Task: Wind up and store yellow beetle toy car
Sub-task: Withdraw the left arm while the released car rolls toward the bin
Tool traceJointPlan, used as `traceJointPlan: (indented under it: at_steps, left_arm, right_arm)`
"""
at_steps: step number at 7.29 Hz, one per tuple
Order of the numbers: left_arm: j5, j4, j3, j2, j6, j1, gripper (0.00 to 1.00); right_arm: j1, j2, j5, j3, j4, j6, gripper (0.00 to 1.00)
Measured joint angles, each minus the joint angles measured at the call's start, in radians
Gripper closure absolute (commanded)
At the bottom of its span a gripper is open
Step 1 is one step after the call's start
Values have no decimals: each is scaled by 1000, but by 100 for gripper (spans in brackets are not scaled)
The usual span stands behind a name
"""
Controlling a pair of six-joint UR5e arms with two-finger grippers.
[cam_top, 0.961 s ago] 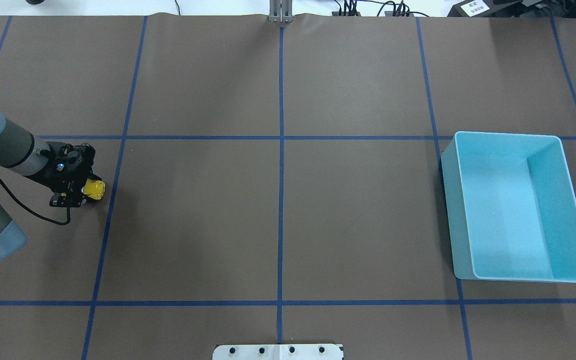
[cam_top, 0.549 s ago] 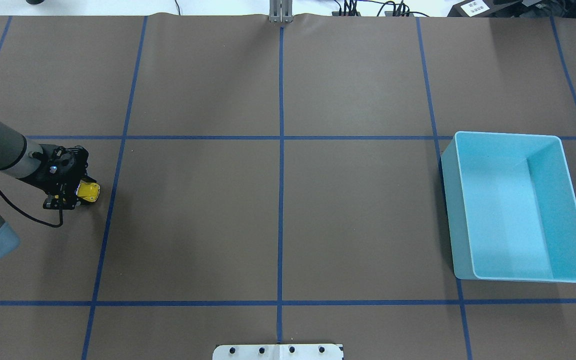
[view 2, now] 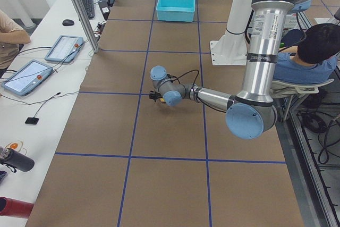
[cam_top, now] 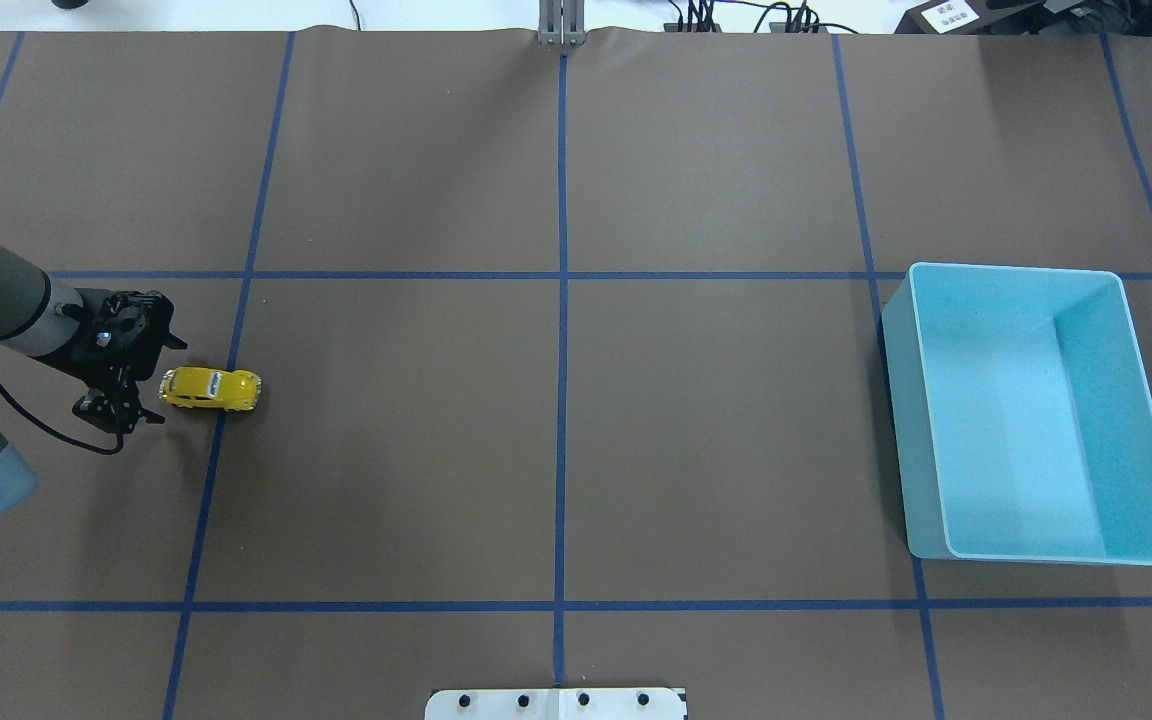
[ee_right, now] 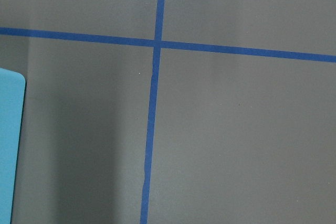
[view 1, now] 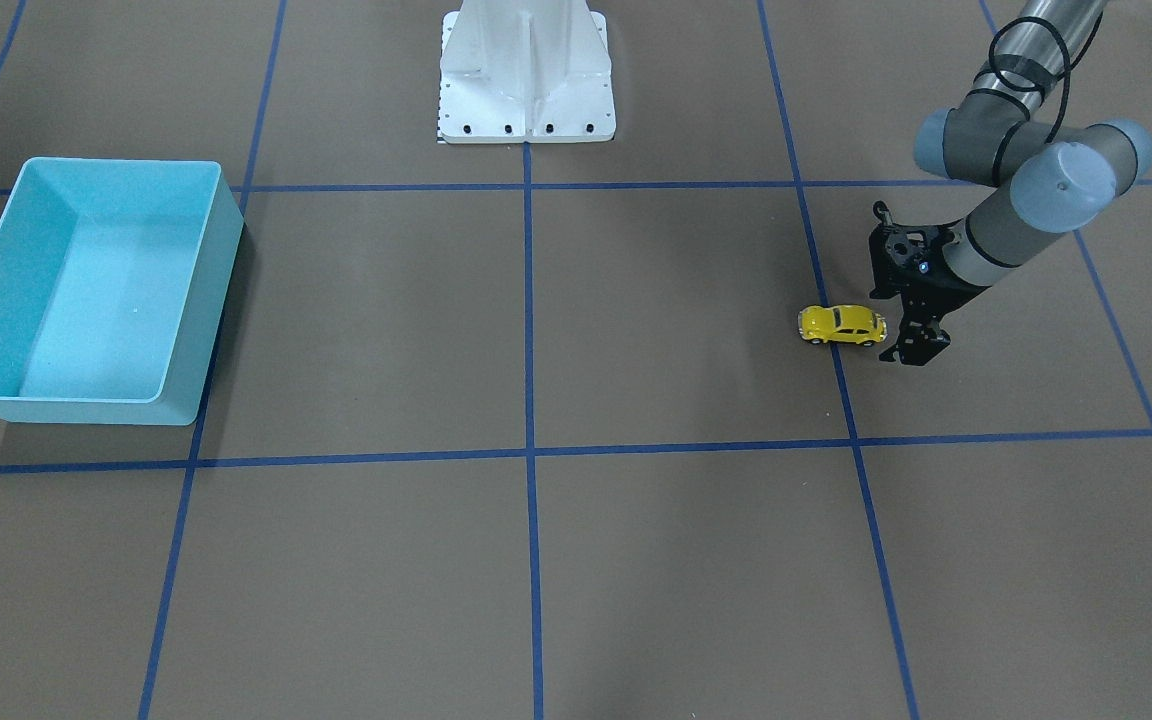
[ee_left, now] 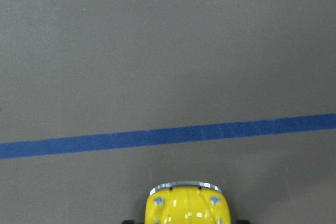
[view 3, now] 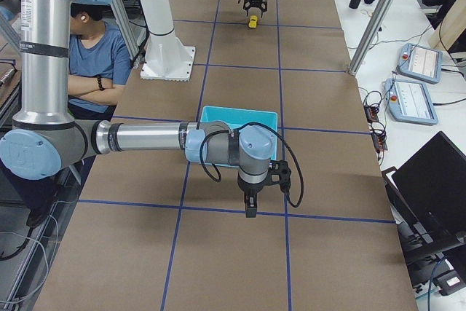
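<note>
Car [cam_top: 210, 388] now outside open left claw [cam_top: 162, 384]

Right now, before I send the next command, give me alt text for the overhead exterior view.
The yellow beetle toy car sits on the brown table at far left, straddling a blue tape line, one end at the left gripper, fingers open. The empty turquoise bin stands at far right; the right arm is not in this view.

My left wrist view cuts the car [ee_left: 185, 205] off at its bottom edge; the bin [ee_right: 10, 145] is a sliver in my right wrist view; my right fingers [view 3: 250, 209] are too small to judge.
</note>
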Motion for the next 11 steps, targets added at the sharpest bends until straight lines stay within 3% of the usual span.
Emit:
traceJointPlan:
  at_steps: [8,11]
  left_arm:
    - [0,0,0,0,1,-7,0]
    - [1,4,-3,0,2,-20,0]
  right_arm:
    - [1,-2,0,12,3,1,0]
    - [2,-17,-8,59,4,-11,0]
